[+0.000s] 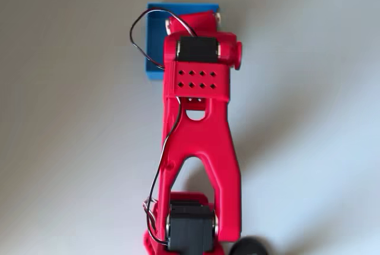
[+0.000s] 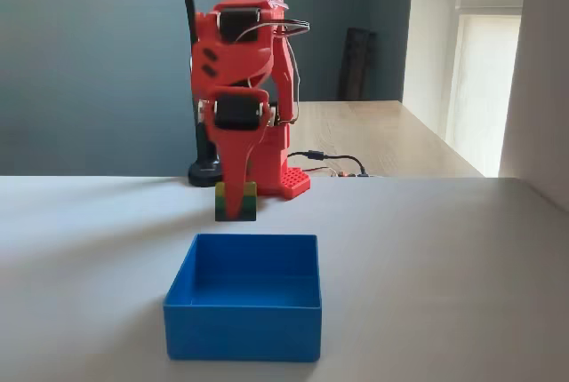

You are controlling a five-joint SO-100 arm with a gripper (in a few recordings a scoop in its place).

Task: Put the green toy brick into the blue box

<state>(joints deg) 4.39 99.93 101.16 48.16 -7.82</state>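
The green toy brick [image 2: 250,201] hangs in the air in the fixed view, just above the far wall of the blue box [image 2: 244,331]. My red gripper [image 2: 235,211] points down at a slant and is shut on the brick, one tapered finger [image 2: 234,178] crossing its front face. The box sits on the white table, nearer the camera, and its blue floor is bare. From overhead, the red arm [image 1: 199,83] reaches over the blue box [image 1: 152,38] and covers its right part; what is under the wrist is hidden.
Behind the arm, a black pole on a round foot [image 2: 204,173] stands beside the red arm base [image 2: 289,178], with cables [image 2: 338,162] trailing right. A dark round object [image 1: 248,247] lies at the bottom edge of the overhead view. White tabletop [image 2: 427,266] surrounds the box.
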